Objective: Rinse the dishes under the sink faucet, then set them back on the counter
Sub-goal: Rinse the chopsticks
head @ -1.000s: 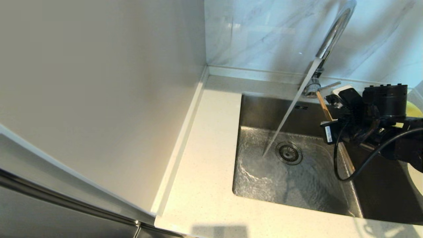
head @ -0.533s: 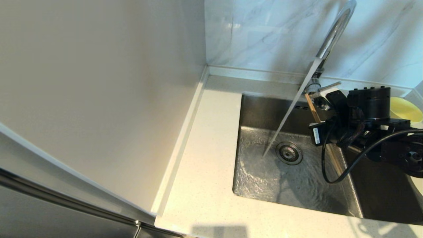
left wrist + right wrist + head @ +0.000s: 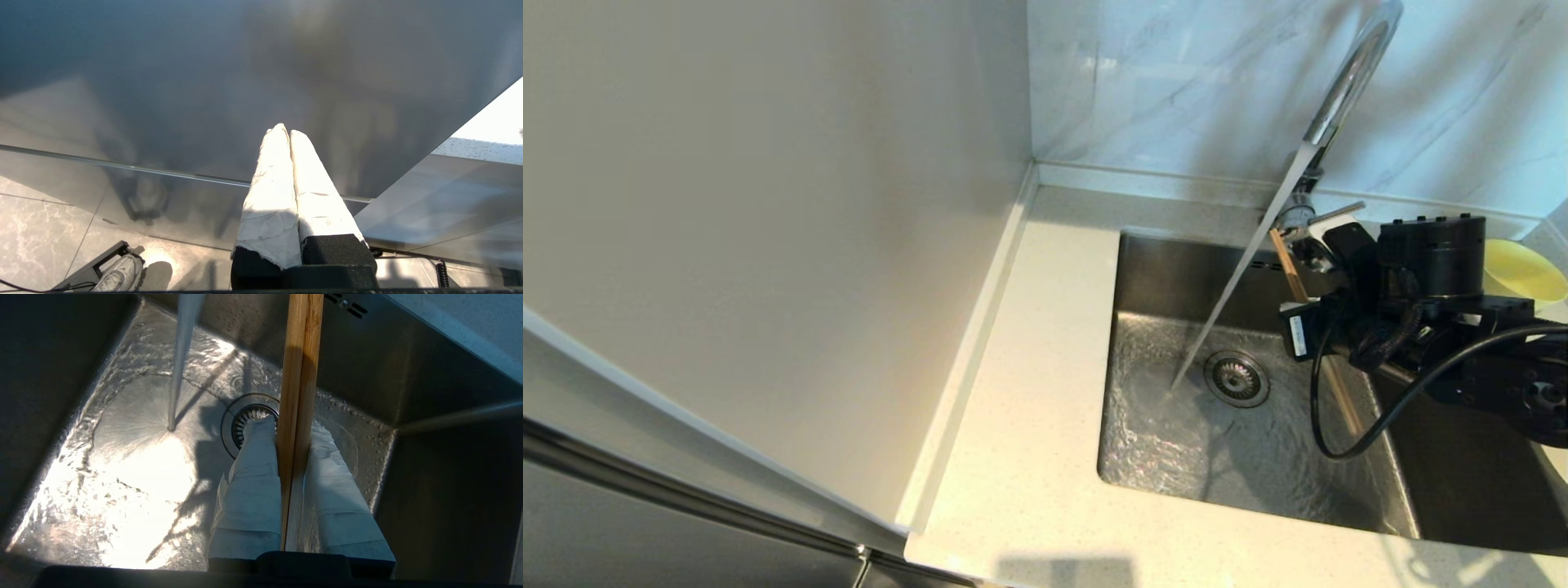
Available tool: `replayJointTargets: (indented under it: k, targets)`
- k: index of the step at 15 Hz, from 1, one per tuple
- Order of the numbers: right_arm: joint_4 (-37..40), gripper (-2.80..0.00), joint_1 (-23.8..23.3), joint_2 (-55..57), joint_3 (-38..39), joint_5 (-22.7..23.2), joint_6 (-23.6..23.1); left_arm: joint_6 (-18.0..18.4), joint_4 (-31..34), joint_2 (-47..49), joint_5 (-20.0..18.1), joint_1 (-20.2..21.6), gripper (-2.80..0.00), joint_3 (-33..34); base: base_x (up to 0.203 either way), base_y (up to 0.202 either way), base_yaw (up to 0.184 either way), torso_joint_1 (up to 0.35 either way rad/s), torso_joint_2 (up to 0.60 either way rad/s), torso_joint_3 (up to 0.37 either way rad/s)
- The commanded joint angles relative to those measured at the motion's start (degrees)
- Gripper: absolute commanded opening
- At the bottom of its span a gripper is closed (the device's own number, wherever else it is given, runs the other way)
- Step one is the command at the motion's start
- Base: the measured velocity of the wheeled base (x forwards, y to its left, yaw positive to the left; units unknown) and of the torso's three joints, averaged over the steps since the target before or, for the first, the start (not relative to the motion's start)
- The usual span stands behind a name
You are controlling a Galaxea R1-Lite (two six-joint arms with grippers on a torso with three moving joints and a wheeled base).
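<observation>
Wooden chopsticks clamped between right tool fingers over sink

Strong glare whitens the wet sink floor and the left end effector; sink walls fall into deep shadow.

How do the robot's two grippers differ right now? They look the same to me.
The right gripper hangs over the sink with the tap running, while the left gripper is away from the sink, facing a plain grey panel. The right gripper's jaws clamp a pair of wooden chopsticks; the left gripper's jaws are pressed together on nothing. Both have white-wrapped fingers on black mounts.
</observation>
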Motion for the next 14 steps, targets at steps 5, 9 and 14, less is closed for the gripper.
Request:
replayJointTargets:
  k: [5,9,14]
  targets:
    - [-2.7,-2.8,1.79,-0.43,0.18,-0.11,0.61,-0.01,0.0,0.0,0.02,0.0,-2.8,0.0,0.0,0.0,0.0,0.0,0.0,0.0]
    - [-2.98,-2.8,2.28,-0.95,1.45,-0.11,1.15,-0.01,0.0,0.0,0.02,0.0,-2.8,0.0,0.0,0.0,0.0,0.0,0.0,0.0]
    - [-4.99,-2.8,3.36,-1.49,2.29,-0.13,1.4,-0.01,0.0,0.0,0.02,0.0,-2.8,0.0,0.0,0.0,0.0,0.0,0.0,0.0]
